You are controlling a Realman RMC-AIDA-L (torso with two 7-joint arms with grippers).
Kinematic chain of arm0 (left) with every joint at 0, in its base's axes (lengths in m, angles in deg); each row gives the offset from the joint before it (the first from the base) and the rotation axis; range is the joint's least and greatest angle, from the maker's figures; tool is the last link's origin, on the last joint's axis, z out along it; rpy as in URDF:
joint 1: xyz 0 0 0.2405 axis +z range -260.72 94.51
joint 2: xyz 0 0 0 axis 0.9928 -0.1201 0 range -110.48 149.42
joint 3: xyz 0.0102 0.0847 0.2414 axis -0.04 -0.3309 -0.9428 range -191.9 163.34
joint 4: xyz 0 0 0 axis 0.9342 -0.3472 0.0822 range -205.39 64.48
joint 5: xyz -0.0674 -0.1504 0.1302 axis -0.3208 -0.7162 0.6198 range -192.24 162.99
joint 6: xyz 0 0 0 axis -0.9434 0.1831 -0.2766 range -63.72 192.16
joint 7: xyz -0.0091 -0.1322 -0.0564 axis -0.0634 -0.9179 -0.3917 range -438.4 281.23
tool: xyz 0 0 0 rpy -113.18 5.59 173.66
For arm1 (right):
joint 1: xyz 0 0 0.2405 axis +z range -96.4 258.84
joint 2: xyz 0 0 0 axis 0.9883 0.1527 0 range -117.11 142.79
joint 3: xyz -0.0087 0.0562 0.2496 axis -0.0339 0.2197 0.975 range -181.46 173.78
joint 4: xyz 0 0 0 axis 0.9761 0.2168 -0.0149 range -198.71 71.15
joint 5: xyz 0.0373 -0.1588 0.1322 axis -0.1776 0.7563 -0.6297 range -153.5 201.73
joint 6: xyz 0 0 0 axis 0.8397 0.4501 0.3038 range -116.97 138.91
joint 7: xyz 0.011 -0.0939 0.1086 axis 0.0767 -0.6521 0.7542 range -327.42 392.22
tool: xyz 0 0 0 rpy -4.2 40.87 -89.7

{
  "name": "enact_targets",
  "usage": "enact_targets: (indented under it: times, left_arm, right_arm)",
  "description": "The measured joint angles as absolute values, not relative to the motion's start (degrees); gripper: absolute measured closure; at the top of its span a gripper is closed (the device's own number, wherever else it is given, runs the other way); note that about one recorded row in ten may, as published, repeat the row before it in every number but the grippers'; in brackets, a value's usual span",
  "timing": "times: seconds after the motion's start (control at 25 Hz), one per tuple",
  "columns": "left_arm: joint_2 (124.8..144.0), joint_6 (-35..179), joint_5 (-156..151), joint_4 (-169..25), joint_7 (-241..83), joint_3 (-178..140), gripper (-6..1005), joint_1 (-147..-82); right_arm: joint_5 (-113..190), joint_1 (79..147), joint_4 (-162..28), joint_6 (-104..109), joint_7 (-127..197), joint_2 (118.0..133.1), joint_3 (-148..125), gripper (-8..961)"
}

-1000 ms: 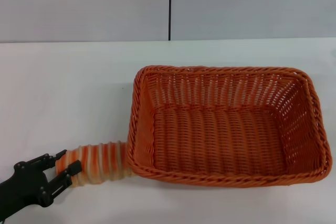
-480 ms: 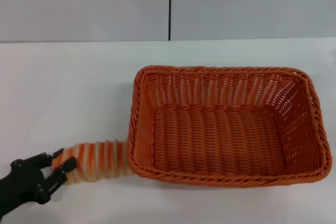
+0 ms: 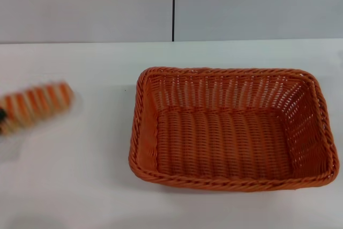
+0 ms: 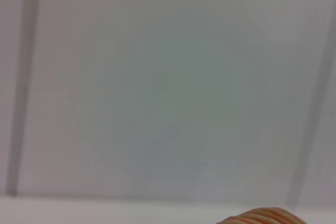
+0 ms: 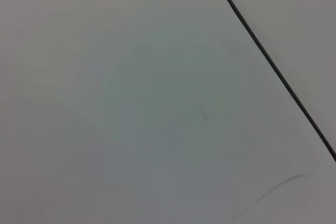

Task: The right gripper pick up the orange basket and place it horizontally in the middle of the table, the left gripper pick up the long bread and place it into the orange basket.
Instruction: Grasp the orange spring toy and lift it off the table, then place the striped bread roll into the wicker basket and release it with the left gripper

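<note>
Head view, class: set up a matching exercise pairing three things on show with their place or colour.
Things:
1. orange basket
2. long bread
3. table

Descriptions:
A. plain white surface
B. at the far left edge, outside the basket
C. right of centre, nothing inside it

Pairs: 1-C, 2-B, 3-A

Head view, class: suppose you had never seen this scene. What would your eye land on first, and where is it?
The orange basket stands out first: large, empty, lying lengthwise on the white table, centre to right. Next comes the long bread, a striped blur at the far left edge, apart from the basket. A dark speck beside it may be the left end effector; the right end effector is not in view.
</note>
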State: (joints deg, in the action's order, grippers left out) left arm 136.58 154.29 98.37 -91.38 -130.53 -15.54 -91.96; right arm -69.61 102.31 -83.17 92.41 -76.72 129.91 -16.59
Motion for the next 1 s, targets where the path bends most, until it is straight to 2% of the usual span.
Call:
enact_targets:
  times: [0.24,0.44,0.52,0.72,1.0]
  left_arm:
    - [137.25,157.7,94.5,-87.8,-130.5,-9.1,729,-94.1]
    - [137.29,164.4,93.5,-81.5,-129.9,-9.7,743,-98.9]
    - [137.58,165.3,94.2,-77.5,-129.7,-14.6,750,-103.1]
    - [137.95,164.6,94.2,-73.3,-127.3,-27.0,757,-108.9]
    - [138.11,163.3,94.2,-72.8,-127.1,-35.7,762,-112.0]
  right_arm:
    - [-69.7,102.3,-83.1,92.6,-76.6,130.12,-16.3,385]
    - [-69.7,102.4,-82.8,92.8,-76.4,130.27,-16.7,385]
    - [-69.7,102.4,-82.3,92.8,-76.4,130.32,-16.7,385]
    - [-69.8,102.5,-81.6,92.8,-76.6,130.35,-16.6,385]
    - [-69.8,102.7,-81.5,92.5,-76.7,130.35,-16.7,385]
